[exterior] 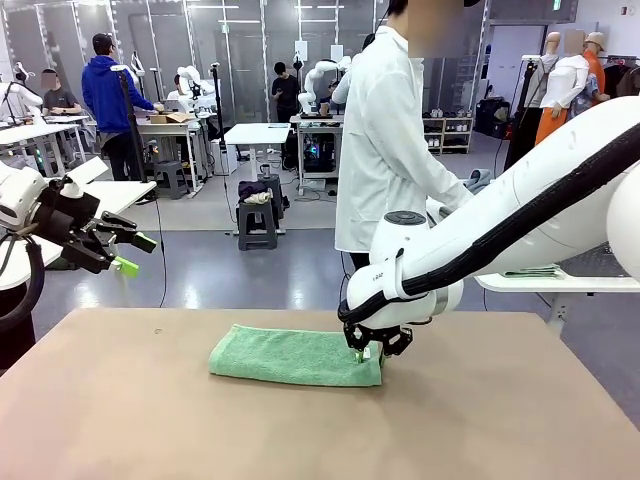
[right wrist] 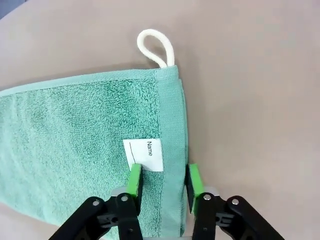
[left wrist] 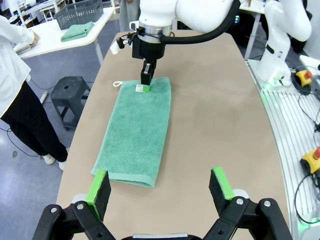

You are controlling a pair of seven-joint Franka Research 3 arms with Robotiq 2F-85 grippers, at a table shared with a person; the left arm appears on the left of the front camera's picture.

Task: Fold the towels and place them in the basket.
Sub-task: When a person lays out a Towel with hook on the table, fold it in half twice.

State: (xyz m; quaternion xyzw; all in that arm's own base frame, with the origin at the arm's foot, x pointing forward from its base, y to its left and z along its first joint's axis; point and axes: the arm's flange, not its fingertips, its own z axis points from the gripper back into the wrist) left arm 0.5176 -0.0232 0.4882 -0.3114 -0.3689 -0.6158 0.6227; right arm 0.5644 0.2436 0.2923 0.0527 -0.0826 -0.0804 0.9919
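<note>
Near the far edge of the table, the mint towel lies flat. Your right gripper straddles its right-end hem by the label, jaws half-narrowed, not pinching yet (presumably to fold that end over). Left gripper hangs wide open, empty.

You have the mint green towel lying flat on the tan table, near its middle, as a long narrow rectangle running left to right in the front view. Its edges look doubled, as if folded once along its length. At its right end you can see a hemmed short edge, a white cord loop sticking out from one corner onto the table, and a white label printed "Name" just inside the hem. The dark grey mesh basket stands upright on a white side table, and just beside it lies a second green towel, folded small.
</note>
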